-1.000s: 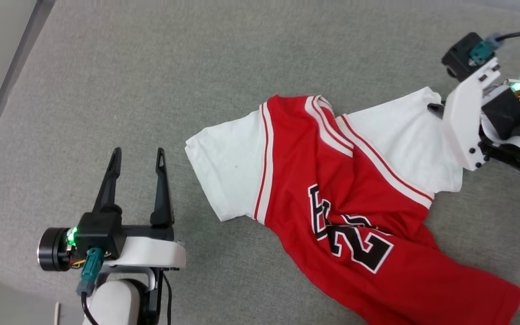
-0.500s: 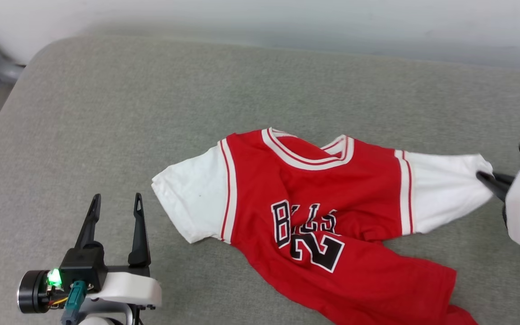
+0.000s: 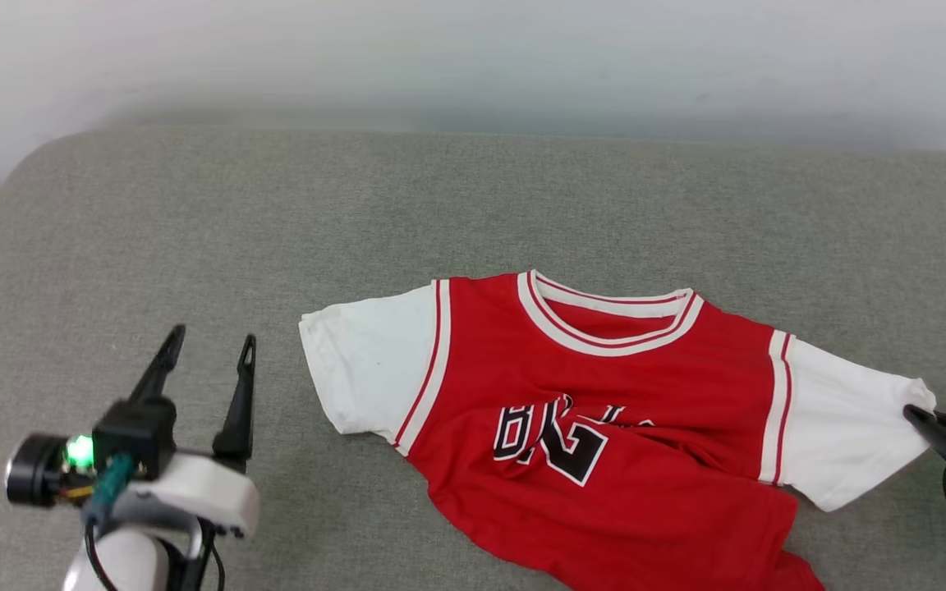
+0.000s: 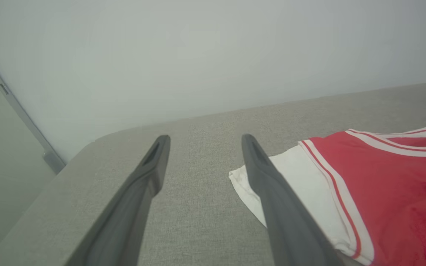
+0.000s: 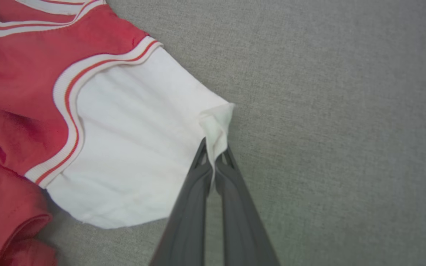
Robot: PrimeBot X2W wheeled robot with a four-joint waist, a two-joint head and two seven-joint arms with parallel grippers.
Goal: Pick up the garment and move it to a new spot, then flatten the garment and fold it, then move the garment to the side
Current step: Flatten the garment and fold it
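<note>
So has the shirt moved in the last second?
Yes. The shirt spread rightward across the grey cushion, its white sleeve pulled by the right end effector.

Grey woven cushion with a rumpled red, white-sleeved garment on its near right part.

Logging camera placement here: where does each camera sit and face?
Head view: on the head, looking forward and down at the garment on the grey cushion; open left hand lower left, right hand at right edge.
Left wrist view: on the left wrist, looking along its fingers over the cushion toward the wall.
Right wrist view: on the right wrist, looking down shut fingers pinching the white sleeve.
Shared: all show the garment.
</note>
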